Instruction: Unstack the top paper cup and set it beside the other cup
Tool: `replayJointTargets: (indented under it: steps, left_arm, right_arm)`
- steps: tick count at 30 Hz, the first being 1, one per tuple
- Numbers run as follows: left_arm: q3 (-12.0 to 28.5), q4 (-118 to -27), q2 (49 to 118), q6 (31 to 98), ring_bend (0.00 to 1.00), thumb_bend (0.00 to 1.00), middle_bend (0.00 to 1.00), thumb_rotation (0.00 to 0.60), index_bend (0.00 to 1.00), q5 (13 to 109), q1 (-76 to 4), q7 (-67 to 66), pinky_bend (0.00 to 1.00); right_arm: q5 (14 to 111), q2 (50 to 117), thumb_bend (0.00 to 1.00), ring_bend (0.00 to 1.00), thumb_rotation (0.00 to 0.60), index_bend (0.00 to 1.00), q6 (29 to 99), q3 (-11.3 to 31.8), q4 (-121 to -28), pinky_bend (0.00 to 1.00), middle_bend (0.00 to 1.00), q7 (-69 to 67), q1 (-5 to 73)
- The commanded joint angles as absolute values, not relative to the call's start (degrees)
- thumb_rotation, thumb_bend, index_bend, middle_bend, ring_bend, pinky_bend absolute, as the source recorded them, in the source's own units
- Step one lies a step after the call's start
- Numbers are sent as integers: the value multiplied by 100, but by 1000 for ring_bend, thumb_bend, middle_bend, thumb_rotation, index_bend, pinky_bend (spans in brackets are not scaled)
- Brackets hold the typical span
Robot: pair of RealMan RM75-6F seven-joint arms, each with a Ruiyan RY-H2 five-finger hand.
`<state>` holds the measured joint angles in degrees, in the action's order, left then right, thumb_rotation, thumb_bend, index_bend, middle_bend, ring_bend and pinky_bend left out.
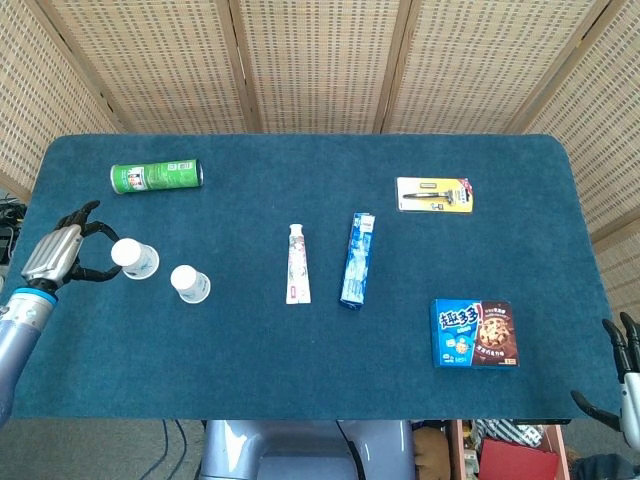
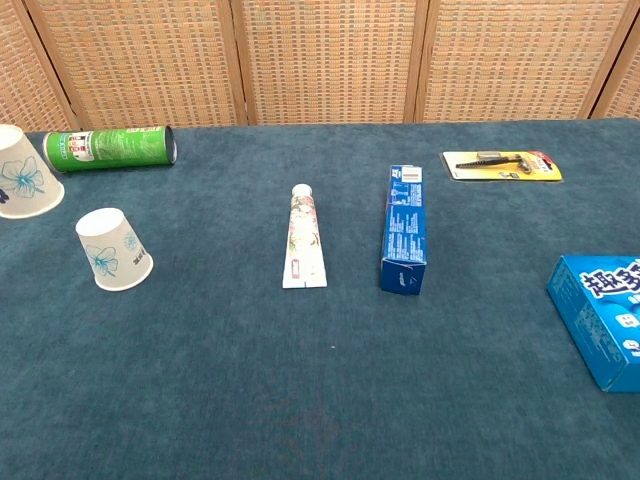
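Two white paper cups with blue flower prints are upside down. One cup (image 1: pixel 190 284) (image 2: pixel 113 249) rests on the blue tabletop. My left hand (image 1: pixel 58 253) grips the other cup (image 1: pixel 133 259) (image 2: pixel 24 185) just left of it, near the table's left edge. In the chest view both cups show, this one cut off by the frame's left edge; the hand is out of frame. My right hand (image 1: pixel 618 378) hangs off the table at the lower right corner of the head view, fingers apart, holding nothing.
A green can (image 1: pixel 156 177) lies on its side behind the cups. A toothpaste tube (image 1: pixel 298 263) and a blue toothpaste box (image 1: pixel 358 258) lie mid-table. A razor pack (image 1: pixel 434 194) is at back right, a blue cookie box (image 1: pixel 475 333) at front right.
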<state>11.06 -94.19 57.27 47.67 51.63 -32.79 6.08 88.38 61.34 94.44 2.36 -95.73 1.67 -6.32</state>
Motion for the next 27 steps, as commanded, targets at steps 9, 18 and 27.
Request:
replayJointTargets:
  steps: [9, 18, 27]
  left_arm:
    - [935, -8380, 6555, 4243, 0, 273, 0, 600, 441, 5537, -3226, 1184, 0]
    - [926, -7960, 7007, 4101, 0, 273, 0, 600, 441, 5664, -3280, 1285, 0]
    - [912, -8020, 6980, 4160, 0, 273, 0, 600, 57, 5718, -3234, 1212, 0]
  right_arm:
    - [8783, 6181, 0, 0, 600, 0, 9338, 234, -9568, 0, 0, 271, -589]
    - [8718, 6179, 0, 0, 600, 0, 9309, 256, -9545, 0, 0, 245, -576]
    - [8732, 6153, 0, 0, 600, 0, 9341, 253, -9556, 0, 0, 197, -589]
